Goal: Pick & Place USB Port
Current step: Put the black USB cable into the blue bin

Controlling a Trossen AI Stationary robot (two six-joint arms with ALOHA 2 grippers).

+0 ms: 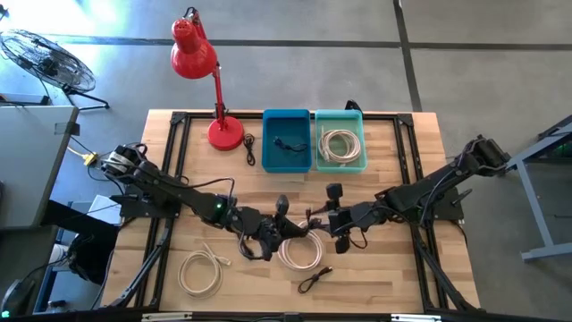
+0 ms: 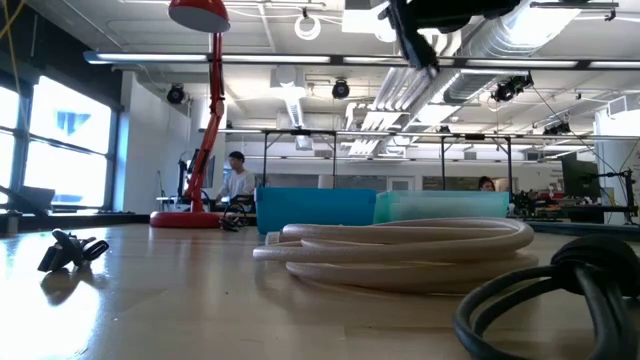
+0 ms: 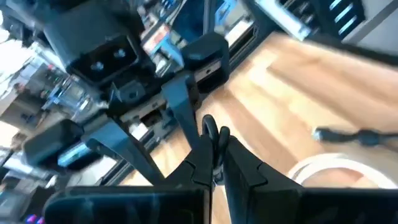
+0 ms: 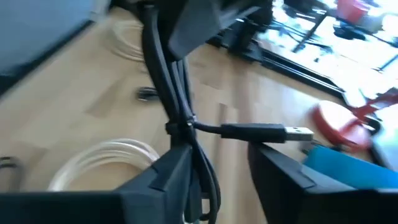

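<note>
the left end effector (image 3: 214,146) is clamped on the bundled black usb cable (image 4: 180,99), lifted over the surface (image 1: 393,268) at centre. the right end effector (image 4: 217,168) stands apart, probably releasing. clear it first, then carry toward the blue bin (image 1: 287,141).

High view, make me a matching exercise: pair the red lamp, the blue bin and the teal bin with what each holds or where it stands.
1. red lamp
2. blue bin
3. teal bin

A. holds a white coiled cable
B. stands on the table, beside the blue bin
C. holds a dark cable

Pairs: 1-B, 2-C, 3-A.
</note>
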